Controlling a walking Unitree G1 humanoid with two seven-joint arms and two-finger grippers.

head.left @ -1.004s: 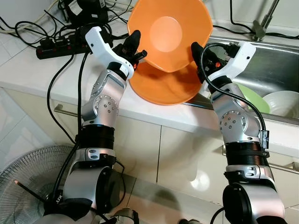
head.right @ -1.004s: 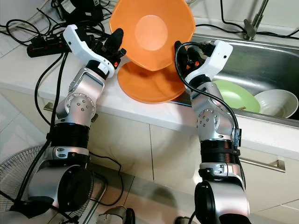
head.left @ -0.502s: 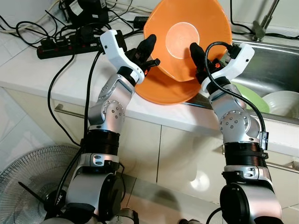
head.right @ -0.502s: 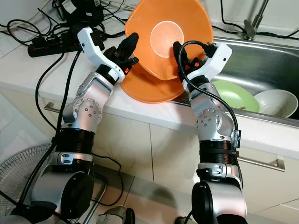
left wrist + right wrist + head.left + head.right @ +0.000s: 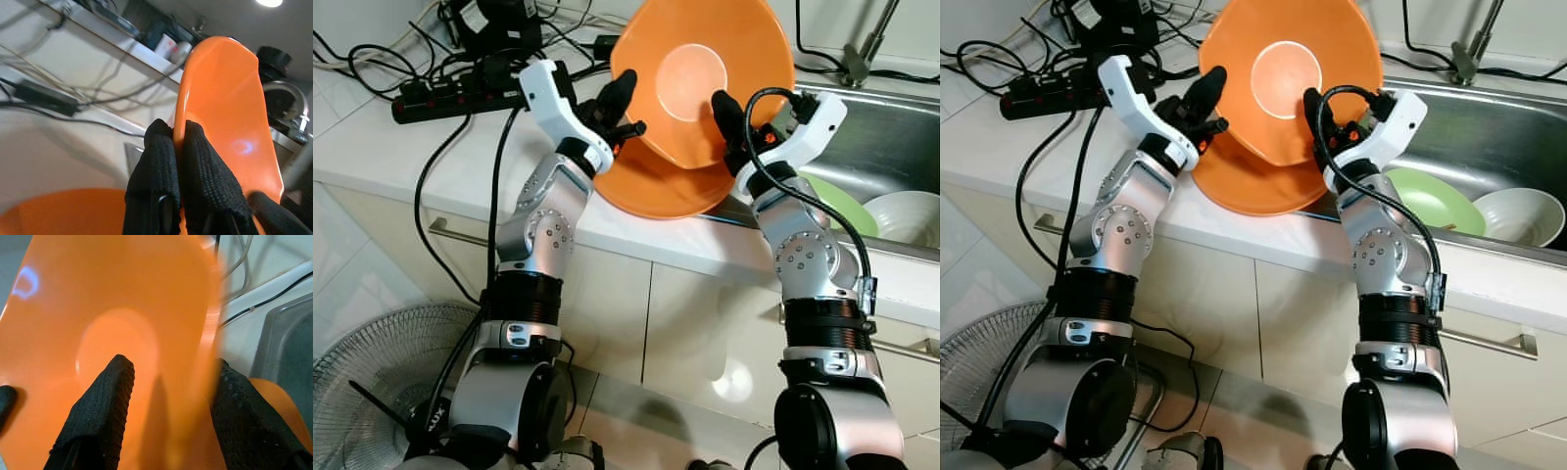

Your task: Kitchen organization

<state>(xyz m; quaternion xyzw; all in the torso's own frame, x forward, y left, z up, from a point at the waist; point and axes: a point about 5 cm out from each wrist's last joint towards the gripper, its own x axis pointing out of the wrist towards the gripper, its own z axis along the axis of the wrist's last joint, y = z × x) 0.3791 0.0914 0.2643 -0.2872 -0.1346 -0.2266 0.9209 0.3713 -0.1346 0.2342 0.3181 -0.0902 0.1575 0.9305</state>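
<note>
An orange bowl (image 5: 695,69) is held up on edge above the counter, its inside facing me. My left gripper (image 5: 178,134) is shut on its rim at the bowl's left side (image 5: 626,103). My right gripper (image 5: 171,364) is open and straddles the opposite rim, with one finger inside the bowl and one behind it (image 5: 729,122). A second orange bowl (image 5: 651,191) sits on the white counter (image 5: 401,147) right below the raised one, at the sink's left edge.
The steel sink (image 5: 891,127) on the right holds a green plate (image 5: 850,208) and a white bowl (image 5: 909,215); a faucet (image 5: 867,44) stands behind it. A black power strip (image 5: 440,98) and tangled cables lie at the counter's back left. A fan (image 5: 367,377) stands on the floor.
My left arm carried the raised orange bowl to the right, toward the sink, and tipped it more upright. In the last half second it barely shifted.
</note>
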